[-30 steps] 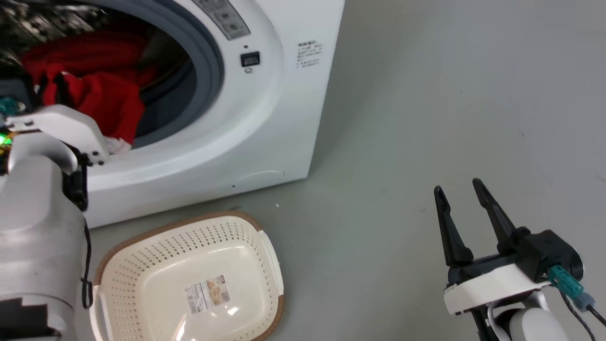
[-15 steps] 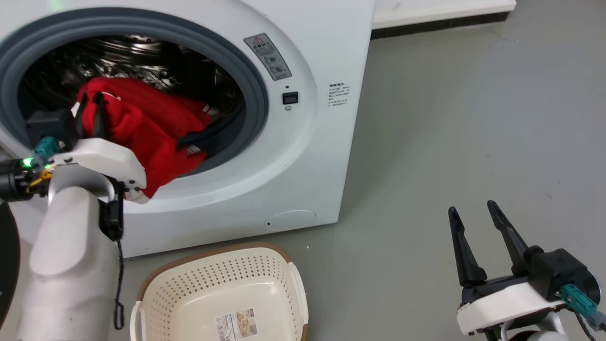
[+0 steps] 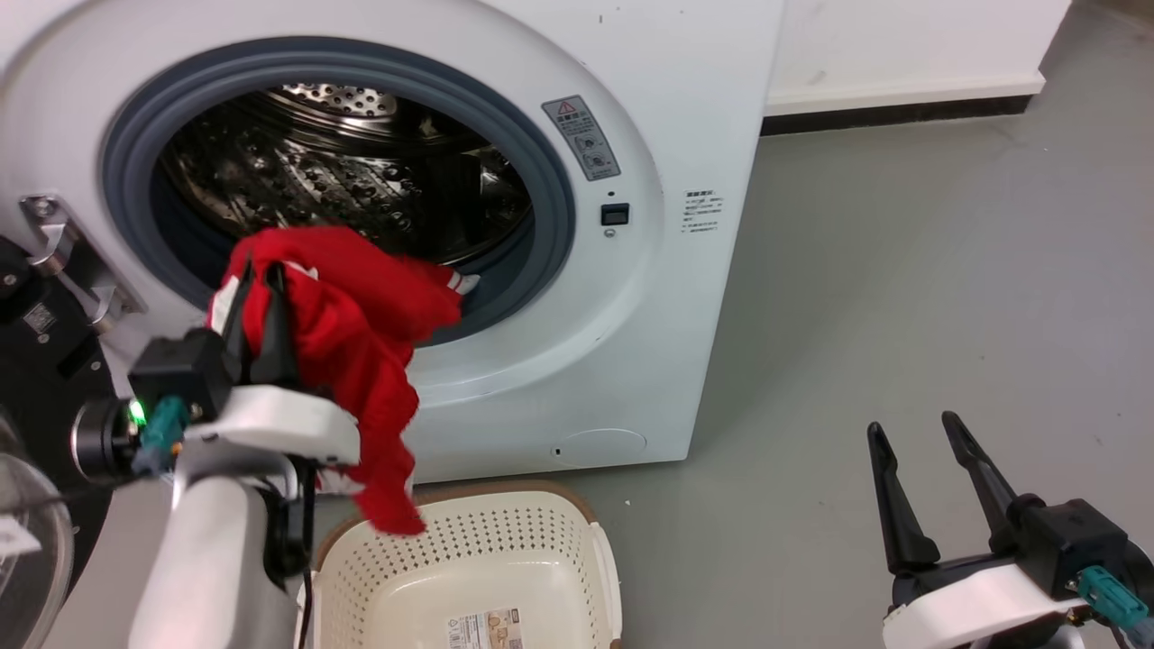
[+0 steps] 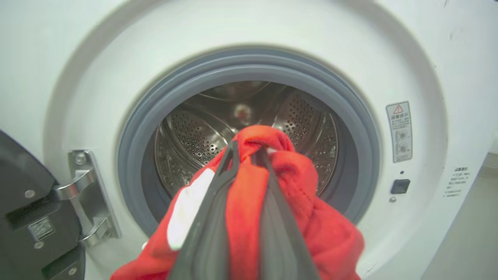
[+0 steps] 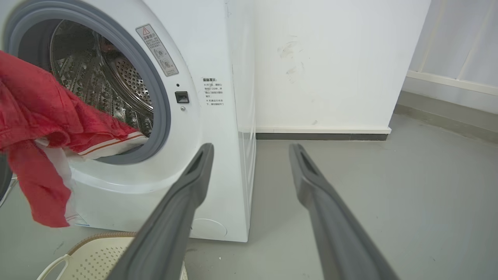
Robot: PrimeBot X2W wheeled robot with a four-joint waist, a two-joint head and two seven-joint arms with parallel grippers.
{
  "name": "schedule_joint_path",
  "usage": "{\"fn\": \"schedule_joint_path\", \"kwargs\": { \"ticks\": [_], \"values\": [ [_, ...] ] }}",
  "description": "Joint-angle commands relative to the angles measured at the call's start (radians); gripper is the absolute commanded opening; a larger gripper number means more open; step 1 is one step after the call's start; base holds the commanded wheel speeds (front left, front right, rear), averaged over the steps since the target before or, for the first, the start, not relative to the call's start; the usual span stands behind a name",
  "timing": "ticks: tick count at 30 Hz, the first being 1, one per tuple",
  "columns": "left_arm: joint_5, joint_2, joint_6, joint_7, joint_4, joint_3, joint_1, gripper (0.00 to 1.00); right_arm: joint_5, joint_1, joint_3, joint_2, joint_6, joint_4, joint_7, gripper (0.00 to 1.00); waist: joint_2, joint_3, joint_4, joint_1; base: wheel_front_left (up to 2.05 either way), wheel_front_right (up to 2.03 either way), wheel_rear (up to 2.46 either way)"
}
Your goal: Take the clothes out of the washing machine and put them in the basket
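Note:
The clothes [image 3: 361, 342], a bright red bundle with white trim, hang out of the washing machine's [image 3: 685, 135] porthole. Their lower end dangles just above the cream basket [image 3: 541, 532] on the floor in front. My left gripper [image 3: 257, 275] is shut on the top of the bundle. In the left wrist view the left gripper [image 4: 246, 149] pinches a fold of the clothes [image 4: 295, 175] before the steel drum. A tail of the clothes [image 5: 35, 112] still lies on the grey gasket. My right gripper [image 3: 911, 425] is open and holds nothing, low at the right over the floor.
The machine's black-rimmed door [image 4: 23, 217] stands open at the left on its metal hinge [image 4: 85, 194]. A white wall with a dark skirting [image 5: 323, 136] runs behind the machine. Grey floor [image 3: 902, 270] stretches to the right of the machine and basket.
The head camera has tilted up. My left gripper has drawn the clothes from inside the drum out over the gasket, so they now hang above the basket. The right gripper stays open.

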Motion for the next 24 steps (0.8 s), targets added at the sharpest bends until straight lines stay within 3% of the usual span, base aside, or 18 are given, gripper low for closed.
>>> {"fn": "schedule_joint_path", "kwargs": {
  "ticks": [1,7,12,18,24],
  "values": [
    [0.000,-0.008,0.009,0.005,-0.036,-0.002,0.035,0.00,0.002,0.014,-0.002,0.002,-0.001,-0.008,0.000,1.00,-0.0001,-0.003,0.009,0.0001,0.00,0.00,0.00],
    [-0.006,-0.051,0.038,0.064,-0.232,-0.042,0.222,0.00,-0.002,0.025,0.008,0.002,-0.001,-0.022,0.014,1.00,-0.0001,-0.002,0.029,0.0001,0.00,0.00,0.00],
    [-0.011,-0.079,0.063,0.106,-0.302,-0.074,0.353,0.00,-0.004,0.021,0.014,0.002,-0.001,-0.033,0.017,1.00,-0.0001,0.021,0.039,0.0001,0.00,0.00,0.00],
    [-0.036,-0.103,0.075,0.105,-0.240,-0.098,0.435,0.00,-0.006,-0.013,0.021,0.002,-0.001,-0.041,0.018,1.00,-0.0001,0.079,0.040,0.0001,0.00,0.00,0.00],
    [-0.077,-0.125,0.070,0.033,-0.074,-0.096,0.403,0.00,-0.012,-0.056,0.026,0.002,-0.001,-0.048,0.016,1.00,-0.0001,0.172,0.030,0.0001,0.00,0.00,0.00]
  ]
}}
